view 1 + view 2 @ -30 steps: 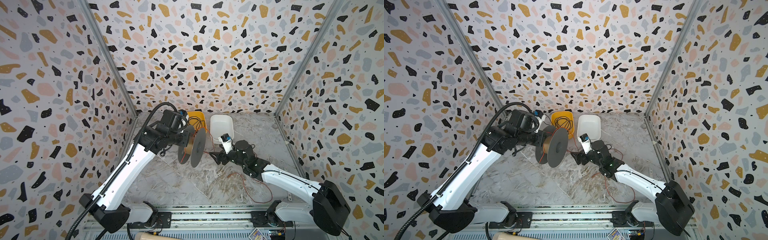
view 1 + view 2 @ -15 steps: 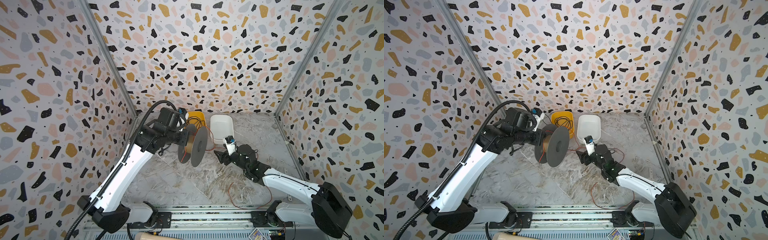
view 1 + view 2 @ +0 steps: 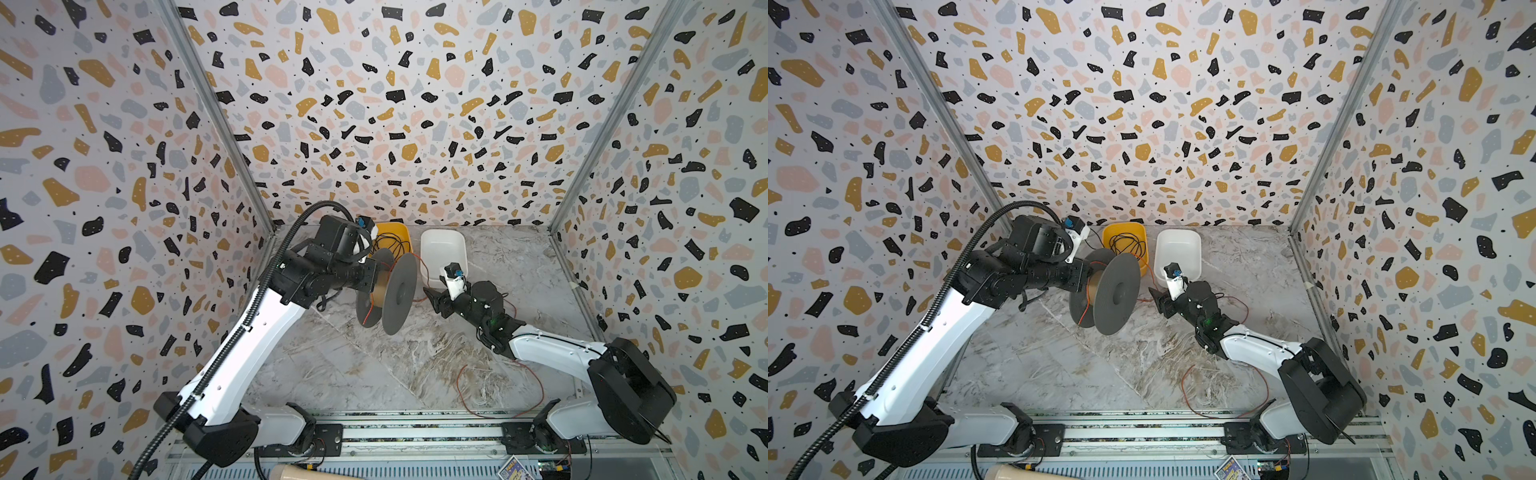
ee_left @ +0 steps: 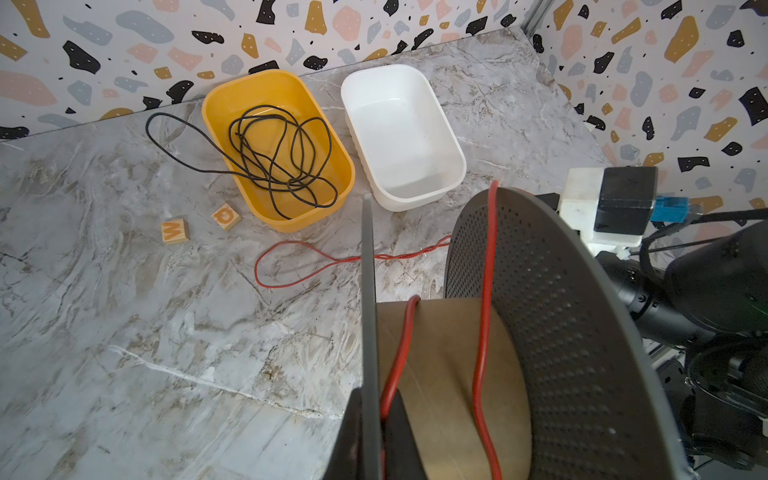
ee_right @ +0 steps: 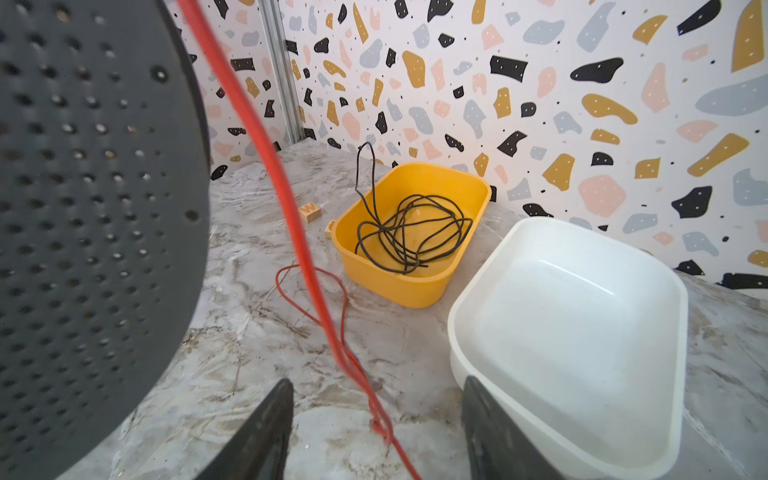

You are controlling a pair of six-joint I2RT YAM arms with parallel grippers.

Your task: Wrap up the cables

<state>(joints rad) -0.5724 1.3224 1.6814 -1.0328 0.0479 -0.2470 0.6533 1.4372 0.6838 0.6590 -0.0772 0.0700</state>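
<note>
Fingers [image 5: 266, 424] of the right gripper [image 5: 374, 390] stand apart with the red wire [image 5: 286, 208] between them, trailing up to the spool [image 3: 399, 293]. Left gripper [image 4: 374, 411] pinches the spool's rim. Wire looks light and floppy; grab it near the spool.

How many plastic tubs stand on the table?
2. The yellow tub, holding a black wire, stands near the back wall; the white tub stands empty right beside it. Neither wrist view shows a third, so none seems hidden.
</note>
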